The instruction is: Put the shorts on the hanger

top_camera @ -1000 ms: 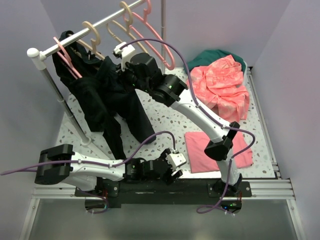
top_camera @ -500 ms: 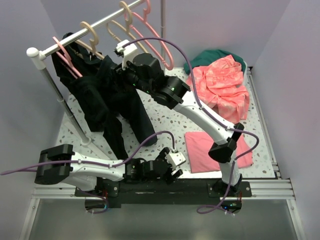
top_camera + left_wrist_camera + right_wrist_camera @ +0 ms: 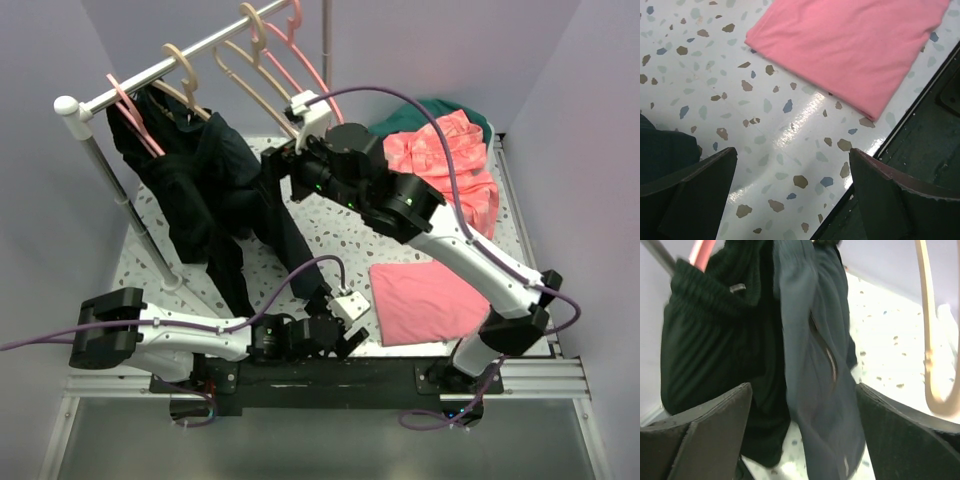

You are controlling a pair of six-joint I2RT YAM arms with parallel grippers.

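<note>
The right gripper [image 3: 272, 163] sprang open and backed off, leaving the shorts [image 3: 232, 180] hanging from the hanger [image 3: 186, 68]. The left gripper [image 3: 792, 185] gaped empty too; job looked done

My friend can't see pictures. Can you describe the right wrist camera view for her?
Dark navy shorts hang just ahead of the open, empty right gripper. A black garment hangs beside them, and a beige hanger curves down at the picture's right edge.
</note>
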